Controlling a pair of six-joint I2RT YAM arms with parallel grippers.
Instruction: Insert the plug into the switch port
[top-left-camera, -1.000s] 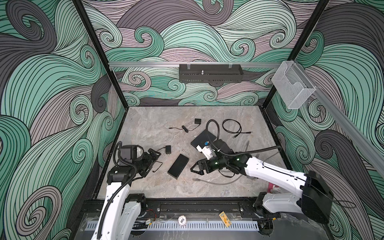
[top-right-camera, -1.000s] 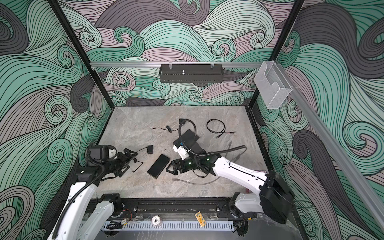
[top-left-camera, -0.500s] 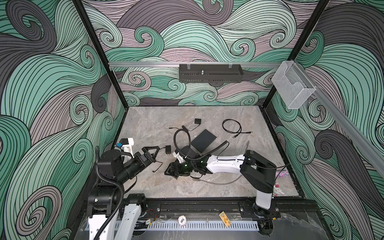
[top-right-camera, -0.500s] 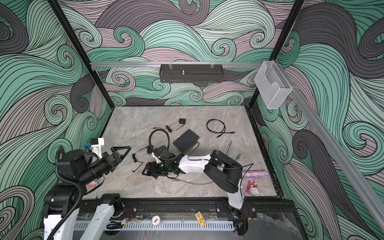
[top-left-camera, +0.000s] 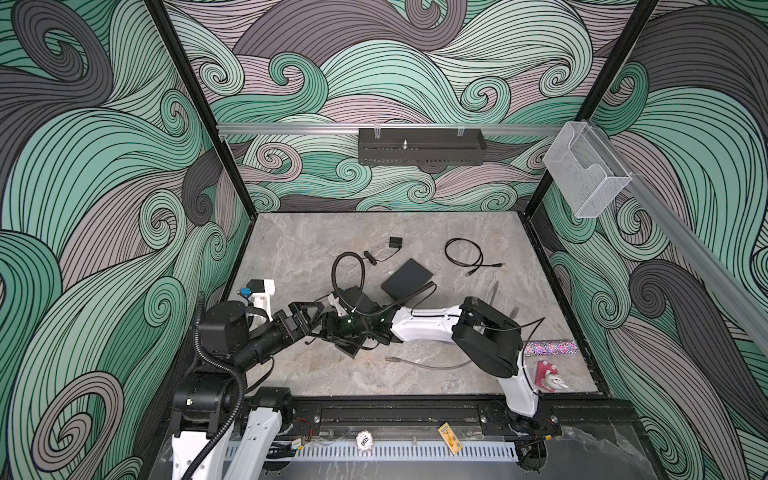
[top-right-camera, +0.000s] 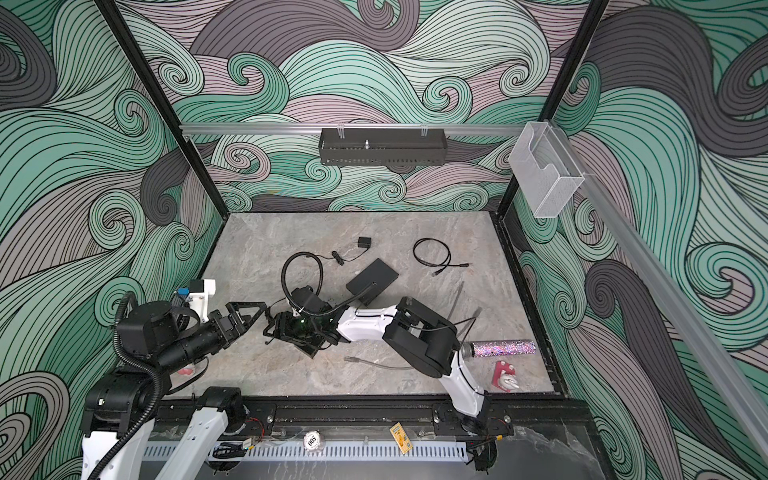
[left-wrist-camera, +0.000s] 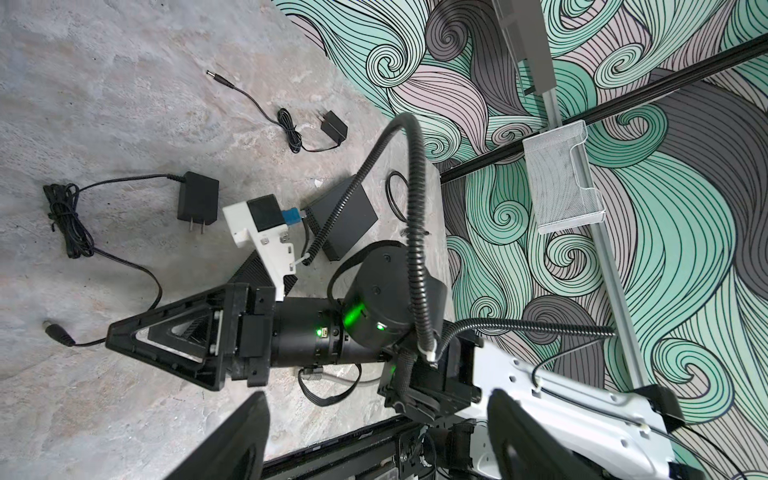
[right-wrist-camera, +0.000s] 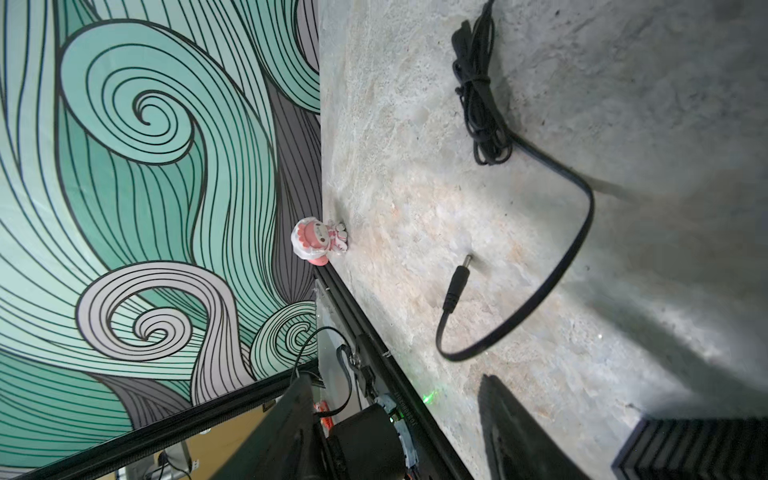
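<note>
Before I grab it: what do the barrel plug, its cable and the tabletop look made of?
Barrel plug: matte black moulded plastic or rubber sleeve, bare grey tip, likely metal. Cable: black flexible jacket, probably rubber or PVC; it curves in a loose loop. Tabletop: matte grey veined stone look; could be printed laminate.

Barrel plug (right-wrist-camera: 456, 286) loose on table (right-wrist-camera: 390, 166)

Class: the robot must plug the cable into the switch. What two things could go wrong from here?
1. The left gripper and right gripper stand very close in both top views; they could collide.
2. The plug lies loose on the table ahead of the open right gripper; closing jaws might nudge it away.
</note>
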